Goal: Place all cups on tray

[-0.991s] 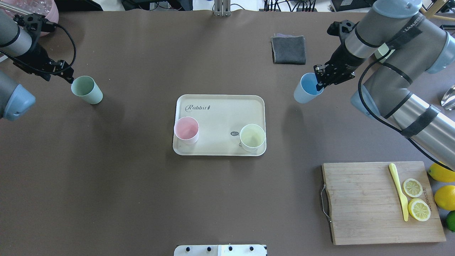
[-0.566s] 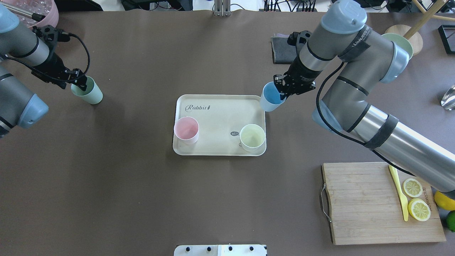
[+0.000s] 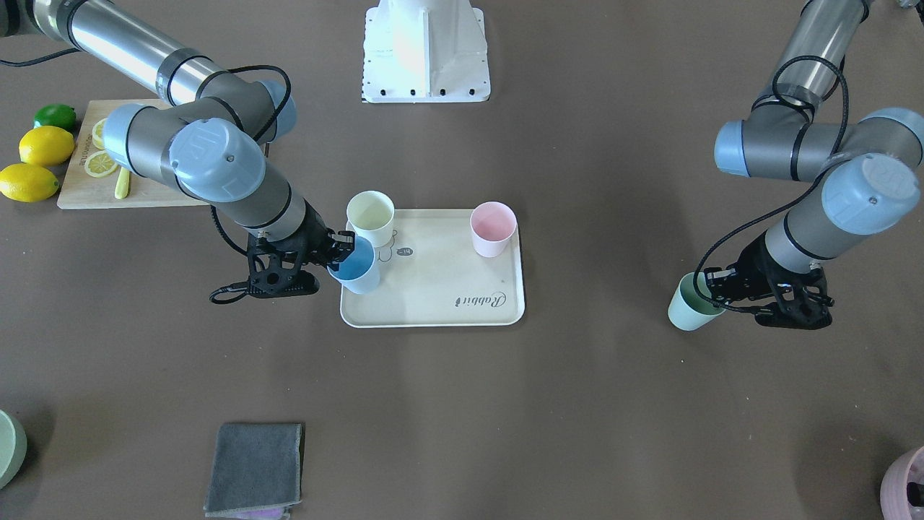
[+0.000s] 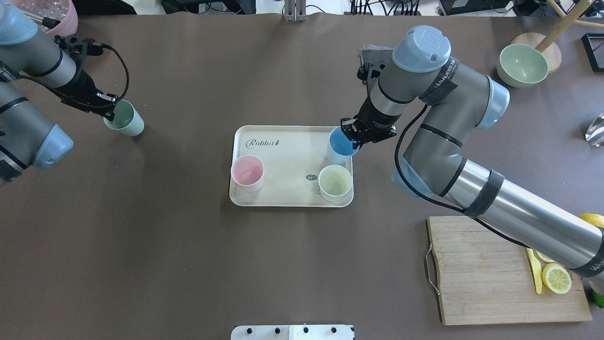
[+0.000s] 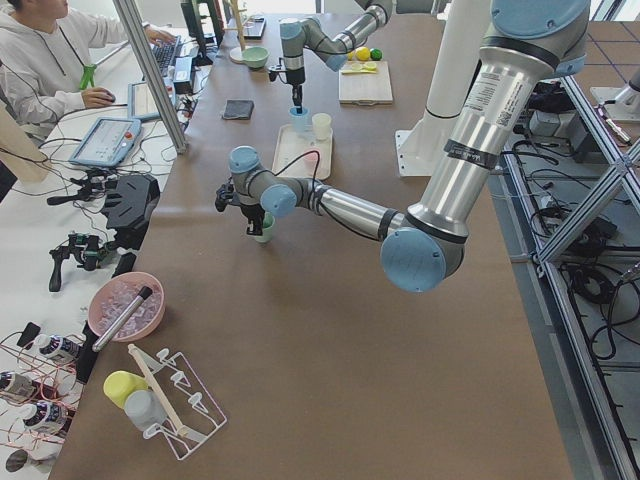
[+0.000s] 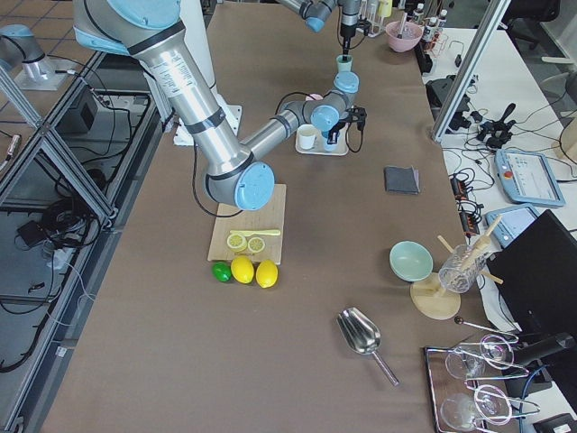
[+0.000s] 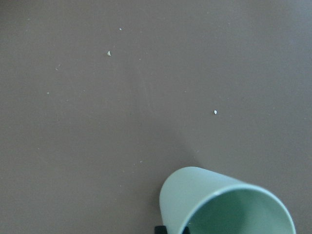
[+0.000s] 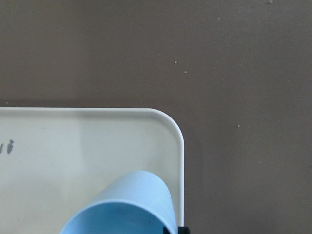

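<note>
The cream tray [image 4: 288,156] lies mid-table, and shows too in the front view [image 3: 433,289]. On it stand the pink cup [image 4: 247,172] and the pale yellow cup [image 4: 335,182]. My right gripper [image 4: 356,137] is shut on the rim of the light blue cup [image 4: 340,147]. It holds the cup tilted over the tray's far right corner; the right wrist view shows the cup [image 8: 126,209] inside the tray's rim [image 8: 181,146]. My left gripper [image 4: 111,109] is shut on the rim of the mint green cup [image 4: 126,120], far to the tray's left, seen also in the left wrist view [image 7: 219,204].
A wooden cutting board [image 4: 481,274] with lemon slices and a yellow knife lies near right. Whole lemons and a lime [image 3: 43,144] sit beside it. A grey cloth [image 3: 254,466] and a green bowl [image 4: 521,65] are far right, a pink bowl [image 4: 47,9] far left.
My right arm carried the blue cup leftward from beside the tray to over its far right corner. My left gripper closed on the green cup's rim and shifted it slightly right.
</note>
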### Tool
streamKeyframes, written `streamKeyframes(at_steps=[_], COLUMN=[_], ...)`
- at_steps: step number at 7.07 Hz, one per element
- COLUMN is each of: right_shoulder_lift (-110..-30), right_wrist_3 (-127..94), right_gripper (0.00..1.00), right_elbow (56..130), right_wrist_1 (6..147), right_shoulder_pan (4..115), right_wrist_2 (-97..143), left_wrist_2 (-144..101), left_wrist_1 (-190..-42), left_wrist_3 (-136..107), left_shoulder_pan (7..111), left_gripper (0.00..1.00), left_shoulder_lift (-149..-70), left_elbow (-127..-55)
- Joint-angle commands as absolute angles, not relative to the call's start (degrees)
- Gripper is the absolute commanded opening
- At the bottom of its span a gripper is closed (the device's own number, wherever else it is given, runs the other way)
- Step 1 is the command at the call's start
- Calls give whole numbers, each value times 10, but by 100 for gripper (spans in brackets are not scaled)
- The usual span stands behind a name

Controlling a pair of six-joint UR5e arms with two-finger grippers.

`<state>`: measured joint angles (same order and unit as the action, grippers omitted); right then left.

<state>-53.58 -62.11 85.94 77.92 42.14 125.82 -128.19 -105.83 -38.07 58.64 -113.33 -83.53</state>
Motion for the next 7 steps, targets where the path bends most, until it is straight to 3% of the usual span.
streamKeyframes(at_steps=[1,5,7], right_shoulder_lift=[-534,-531,-582], right_wrist_3=[-621,-592,-540], right_gripper=[99,100,100], right_elbow=[860,867,895], right_wrist_1=[777,781,781], right_shoulder_pan=[417,502,546], right_wrist_2=[1252,1321,1352], left_wrist_2=[-1339,-1250,-1207], left_wrist_1=[-962,-948,-988], left_wrist_3=[-389,-664,-713], left_shoulder_pan=[607,458,425], left_gripper=[0,0,0], left_shoulder_lift=[-1185,-1299,-1339], left_elbow=[-880,-890,-827])
